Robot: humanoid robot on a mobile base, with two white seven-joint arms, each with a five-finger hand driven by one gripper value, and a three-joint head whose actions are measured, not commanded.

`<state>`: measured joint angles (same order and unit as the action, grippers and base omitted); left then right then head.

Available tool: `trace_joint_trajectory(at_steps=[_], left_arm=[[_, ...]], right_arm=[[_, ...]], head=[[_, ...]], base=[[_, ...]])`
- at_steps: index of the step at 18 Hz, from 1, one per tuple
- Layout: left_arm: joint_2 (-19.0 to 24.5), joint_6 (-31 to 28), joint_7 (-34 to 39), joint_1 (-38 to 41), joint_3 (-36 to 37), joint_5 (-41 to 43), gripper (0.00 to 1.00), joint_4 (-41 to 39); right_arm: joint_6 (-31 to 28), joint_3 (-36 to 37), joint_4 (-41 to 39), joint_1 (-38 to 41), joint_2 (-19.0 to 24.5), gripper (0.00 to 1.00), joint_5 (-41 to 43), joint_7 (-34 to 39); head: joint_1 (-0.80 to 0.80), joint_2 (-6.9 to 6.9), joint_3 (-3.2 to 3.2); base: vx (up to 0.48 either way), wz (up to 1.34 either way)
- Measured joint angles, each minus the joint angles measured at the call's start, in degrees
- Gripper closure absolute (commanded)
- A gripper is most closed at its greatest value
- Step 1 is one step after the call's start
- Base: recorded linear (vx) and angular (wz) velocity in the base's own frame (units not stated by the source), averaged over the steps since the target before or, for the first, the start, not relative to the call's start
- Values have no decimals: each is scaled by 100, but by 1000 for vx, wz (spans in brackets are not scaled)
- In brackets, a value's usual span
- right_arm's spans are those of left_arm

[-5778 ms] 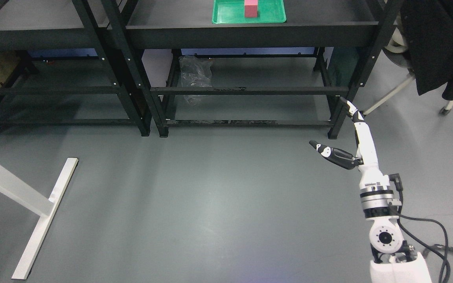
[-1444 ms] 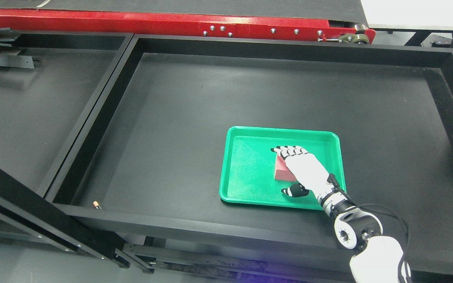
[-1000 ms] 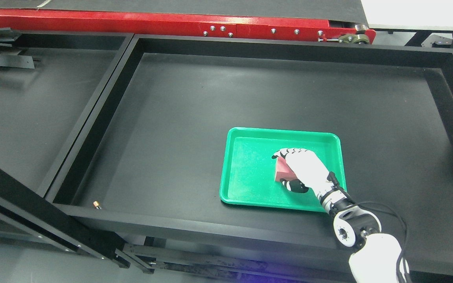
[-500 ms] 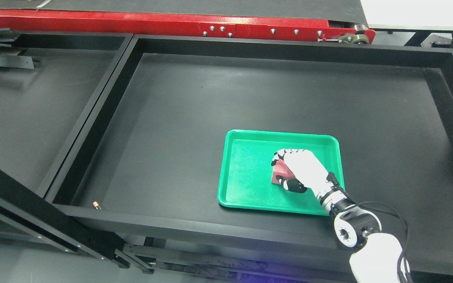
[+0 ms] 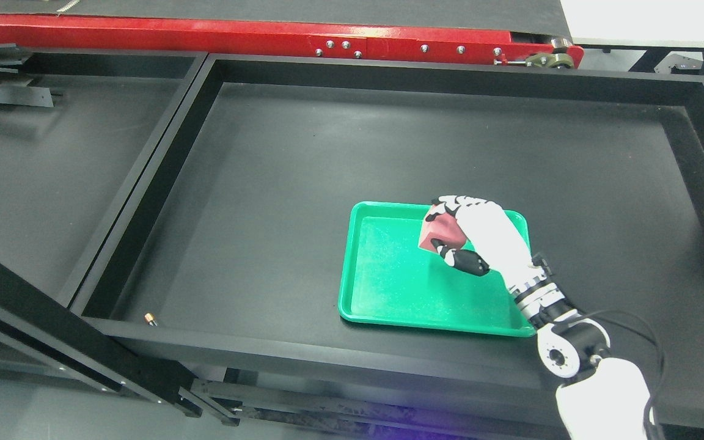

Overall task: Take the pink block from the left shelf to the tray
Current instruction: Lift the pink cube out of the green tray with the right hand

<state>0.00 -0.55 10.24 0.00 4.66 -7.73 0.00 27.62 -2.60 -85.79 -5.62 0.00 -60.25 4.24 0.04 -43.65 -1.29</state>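
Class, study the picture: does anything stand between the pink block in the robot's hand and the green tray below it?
Nothing visible does. The right hand grips the pink block over the green tray, whose floor shows bare beneath it.

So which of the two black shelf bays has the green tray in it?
The larger right-hand black shelf bay holds the green plastic tray; the left-hand bay shows none.

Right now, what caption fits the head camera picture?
Right hand grips the pink block above the green tray on the black shelf.
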Motion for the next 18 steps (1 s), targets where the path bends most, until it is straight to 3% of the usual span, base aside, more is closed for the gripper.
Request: trace_joint_trajectory(at_steps=[18], left_arm=[[0, 0, 0, 0, 0, 0, 0, 0]], right_arm=[[67, 444, -392, 101, 0, 96, 913, 49]], head=[[0, 0, 0]], base=[[0, 0]])
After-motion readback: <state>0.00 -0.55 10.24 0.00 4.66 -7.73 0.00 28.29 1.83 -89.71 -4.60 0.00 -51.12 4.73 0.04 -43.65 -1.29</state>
